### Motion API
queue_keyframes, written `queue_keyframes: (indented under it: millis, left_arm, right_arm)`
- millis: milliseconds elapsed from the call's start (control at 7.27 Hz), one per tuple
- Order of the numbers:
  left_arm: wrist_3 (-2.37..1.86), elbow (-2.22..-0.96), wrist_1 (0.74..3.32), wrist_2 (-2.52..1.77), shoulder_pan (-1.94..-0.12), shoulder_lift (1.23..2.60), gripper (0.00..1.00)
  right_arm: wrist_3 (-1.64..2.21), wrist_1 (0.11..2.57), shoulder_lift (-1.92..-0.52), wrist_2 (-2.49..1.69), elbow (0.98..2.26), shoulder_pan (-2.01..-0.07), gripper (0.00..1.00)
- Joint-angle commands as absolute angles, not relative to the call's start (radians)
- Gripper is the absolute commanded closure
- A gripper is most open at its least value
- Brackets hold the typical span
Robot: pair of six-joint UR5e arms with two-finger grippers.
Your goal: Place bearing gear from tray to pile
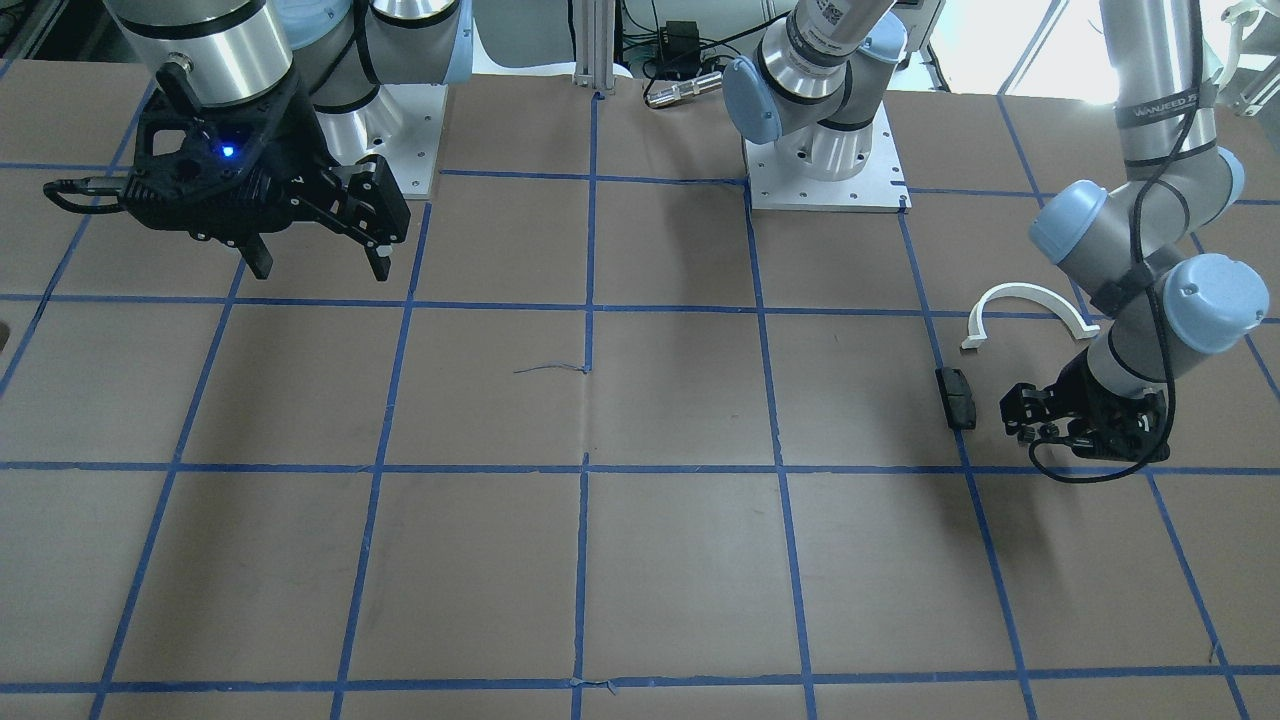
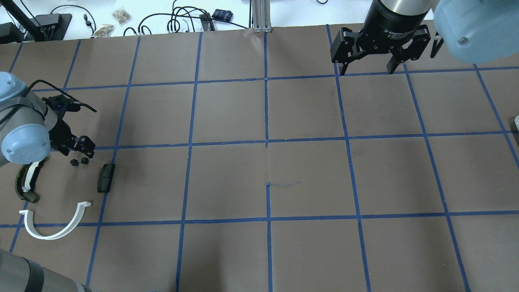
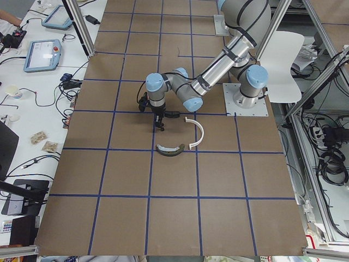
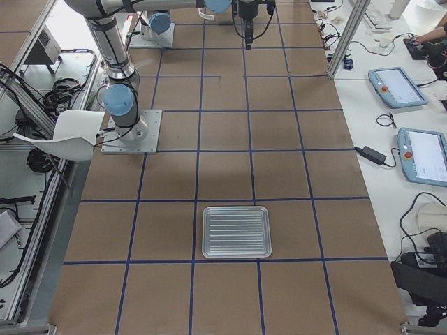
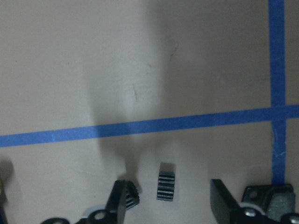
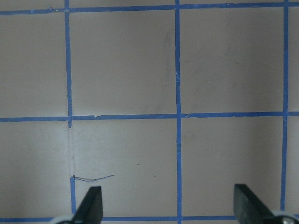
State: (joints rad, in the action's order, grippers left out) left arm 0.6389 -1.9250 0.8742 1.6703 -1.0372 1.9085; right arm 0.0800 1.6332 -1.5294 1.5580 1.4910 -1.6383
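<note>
My left gripper [image 2: 79,156] is open and low over the table by the pile. In the left wrist view a small dark toothed bearing gear [image 5: 166,186] lies on the table between the open fingers [image 5: 223,200], touching neither. A second small gear [image 5: 131,199] lies below one finger. Both gears show in the overhead view [image 2: 74,162]. The pile holds a white half-ring [image 2: 54,221], an olive-green curved piece [image 2: 24,184] and a dark block [image 2: 105,177]. The silver tray [image 4: 236,232] looks empty. My right gripper [image 2: 367,69] is open and empty, high above the table.
The table is brown paper with a blue tape grid [image 2: 266,142]. Cables and small items lie beyond the far edge [image 2: 174,20]. The left arm's wrist is near the olive-green piece. The tray stands at the table's far right end, away from both grippers.
</note>
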Motion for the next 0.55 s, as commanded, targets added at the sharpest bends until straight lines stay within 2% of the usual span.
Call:
queue_keyframes:
  millis: [0, 413]
  left_arm:
    - [0.577, -1.797, 1.036, 1.672, -1.124, 1.859, 0.0]
    - [0.248, -1.564, 1.334, 1.667, -1.34, 1.818, 0.0]
  right_arm:
    - [0.081, 1.634, -1.529, 1.555, 1.491, -1.638, 0.0]
    - [0.081, 1.632, -1.529, 1.555, 1.491, -1.638, 0.0]
